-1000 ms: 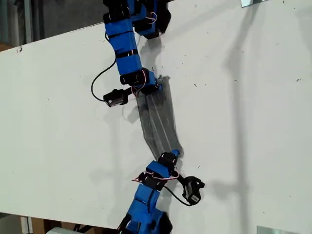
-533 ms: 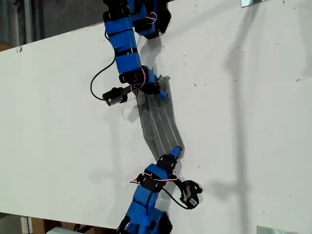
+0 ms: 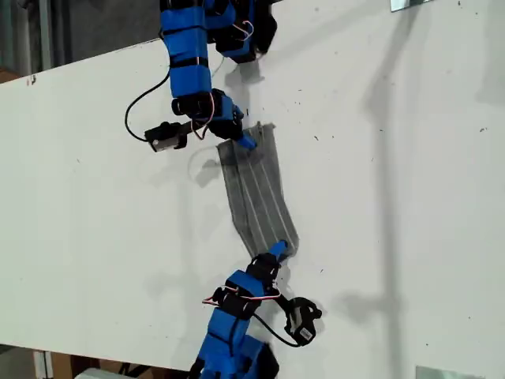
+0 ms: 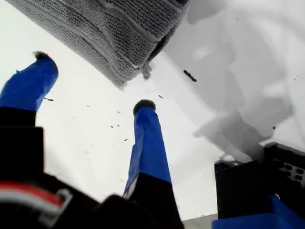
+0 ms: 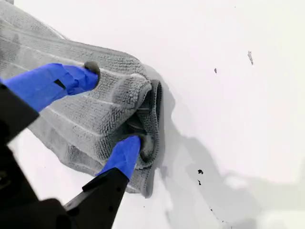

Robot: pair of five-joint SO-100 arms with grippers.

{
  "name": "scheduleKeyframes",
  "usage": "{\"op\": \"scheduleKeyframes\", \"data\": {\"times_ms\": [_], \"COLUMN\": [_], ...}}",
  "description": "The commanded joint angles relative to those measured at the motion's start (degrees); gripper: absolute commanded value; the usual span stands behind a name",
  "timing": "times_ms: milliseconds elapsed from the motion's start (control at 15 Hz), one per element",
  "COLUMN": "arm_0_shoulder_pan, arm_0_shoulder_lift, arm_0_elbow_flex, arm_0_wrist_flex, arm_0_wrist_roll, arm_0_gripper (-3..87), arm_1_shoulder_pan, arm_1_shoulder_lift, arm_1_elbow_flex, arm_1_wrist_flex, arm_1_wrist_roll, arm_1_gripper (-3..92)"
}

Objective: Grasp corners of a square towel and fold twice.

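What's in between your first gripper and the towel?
Only bare white table with a few tiny dark specks. The first wrist view shows my first gripper open, and the towel has its corner just past the fingertips.

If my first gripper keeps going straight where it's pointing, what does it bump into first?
Probably the towel: its folded corner lies just ahead of my first gripper, whose jaws are open and empty. Depth is unclear, so it may touch the white table first.
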Motion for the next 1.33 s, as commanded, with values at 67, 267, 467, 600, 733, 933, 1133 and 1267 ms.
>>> {"op": "scheduleKeyframes", "data": {"times_ms": [67,267,467,600,733,933,1133,1267], "arm_0_shoulder_pan": [-1.32,-1.49,-3.43,-4.04,-3.87,-5.19,-5.27,-6.94], "arm_0_shoulder_lift": [3.08,3.08,11.95,32.87,51.59,88.15,103.27,104.15], "arm_0_elbow_flex": [-0.18,1.14,15.82,36.04,46.41,60.82,64.95,65.21], "arm_0_wrist_flex": [-0.18,-0.62,-3.25,-8.96,-3.52,11.51,18.98,18.81], "arm_0_wrist_roll": [0.53,0.35,-3.16,-7.38,-11.16,-15.73,-15.82,-13.89], "arm_0_gripper": [25.3,25.3,25.0,26.1,25.0,23.9,23.3,23.2], "arm_1_shoulder_pan": [6.15,9.84,10.55,9.84,9.76,5.62,4.22,4.66], "arm_1_shoulder_lift": [6.77,2.64,-11.78,-18.54,-19.95,-21.62,-20.48,-10.99], "arm_1_elbow_flex": [10.20,15.47,12.57,8.61,7.12,5.19,8.44,18.11], "arm_1_wrist_flex": [-9.84,-17.67,-22.41,-22.76,-23.29,-22.32,-19.95,-19.16], "arm_1_wrist_roll": [-4.75,-6.15,-5.36,-4.48,-4.39,-1.23,3.43,11.16], "arm_1_gripper": [43.1,45.5,43.5,43.6,42.4,9.3,-0.1,-0.1]}}
